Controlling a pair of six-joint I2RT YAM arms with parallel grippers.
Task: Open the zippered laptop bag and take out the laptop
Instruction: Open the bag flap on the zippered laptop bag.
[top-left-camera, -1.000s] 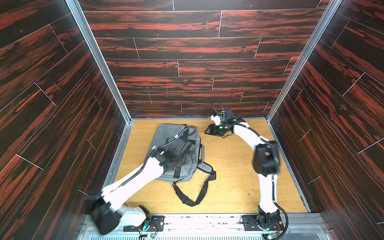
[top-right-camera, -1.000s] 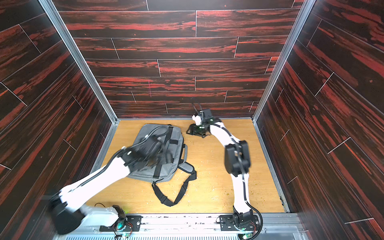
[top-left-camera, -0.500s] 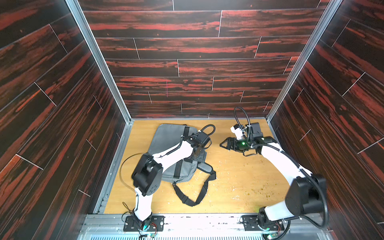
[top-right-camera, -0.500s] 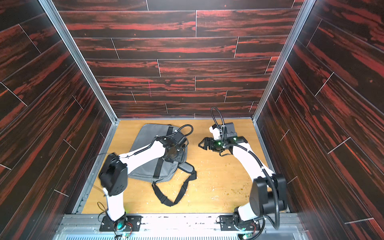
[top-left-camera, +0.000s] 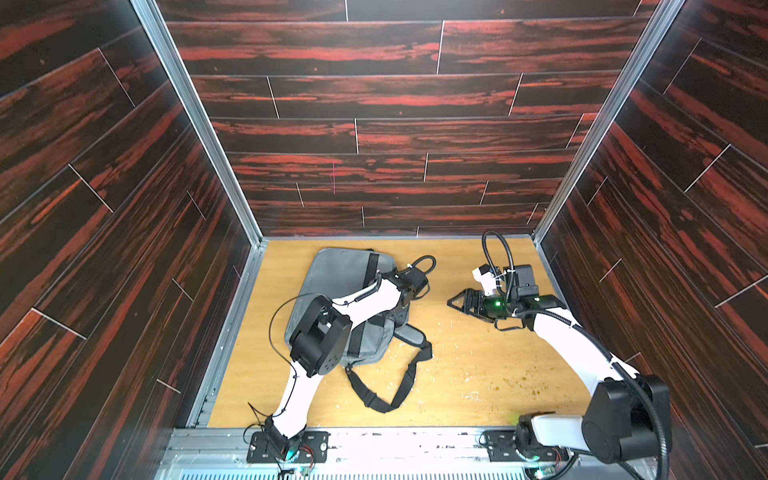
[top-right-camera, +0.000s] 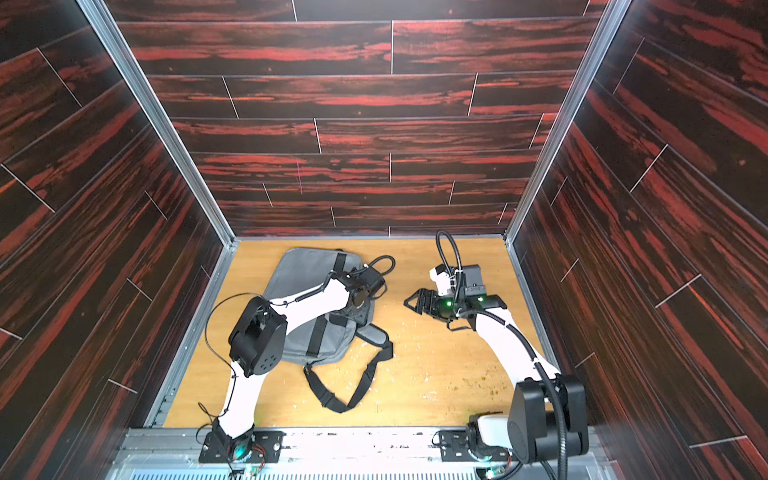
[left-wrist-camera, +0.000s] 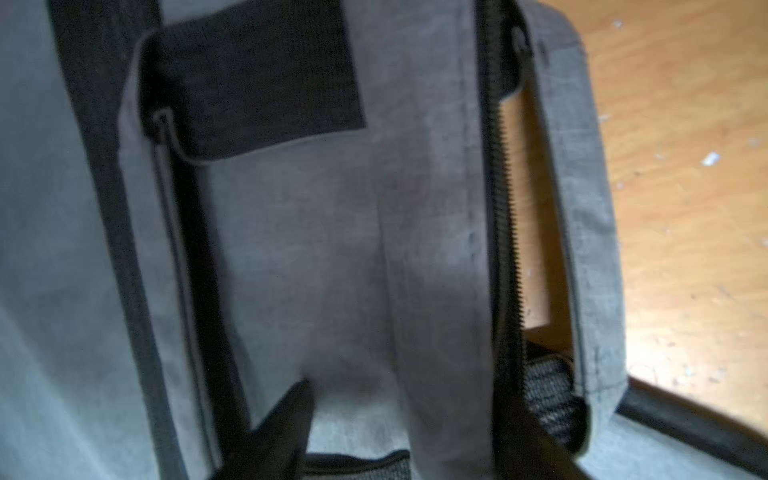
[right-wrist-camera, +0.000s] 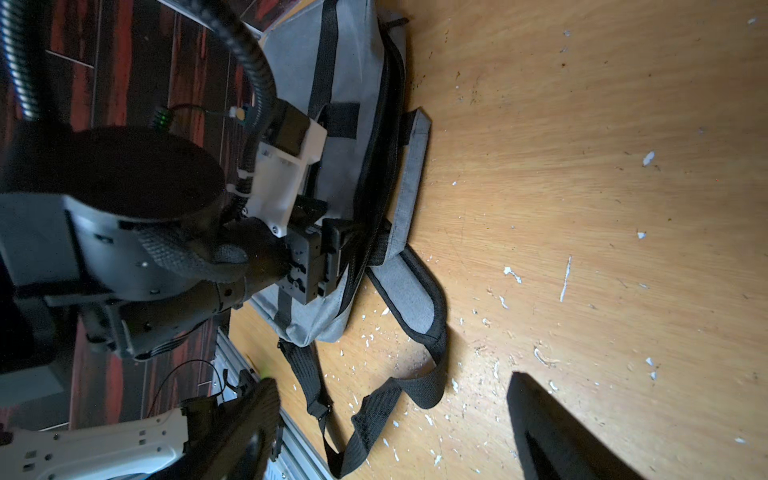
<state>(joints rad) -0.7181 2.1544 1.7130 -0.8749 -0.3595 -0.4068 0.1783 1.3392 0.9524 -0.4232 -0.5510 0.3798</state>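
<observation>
The zippered laptop bag (top-left-camera: 340, 274) (top-right-camera: 307, 270) lies flat on the wooden floor at the back left, grey with a black stripe. My left gripper (top-left-camera: 402, 309) (top-right-camera: 357, 309) points down onto its right edge. In the left wrist view the left gripper (left-wrist-camera: 409, 395) is open, astride a grey band of fabric beside the black zipper (left-wrist-camera: 505, 208). A grey hand strap (left-wrist-camera: 590, 208) lies on the floor just past the zipper. The black shoulder strap (top-left-camera: 399, 395) (right-wrist-camera: 432, 386) loops towards the front. My right gripper (top-left-camera: 455, 301) (right-wrist-camera: 395, 395) hangs open and holds nothing, to the right of the bag. The laptop is hidden.
Dark red wood-panel walls (top-left-camera: 374, 166) close in the back and both sides. A metal rail (top-left-camera: 374, 444) with both arm bases runs along the front. White flecks (right-wrist-camera: 565, 278) dot the floor between the bag and the right arm (top-left-camera: 573, 345).
The left gripper has come down onto the bag's right edge and its jaws have narrowed. The right gripper has opened wider and drawn away from the bag's back corner, frontward and right.
</observation>
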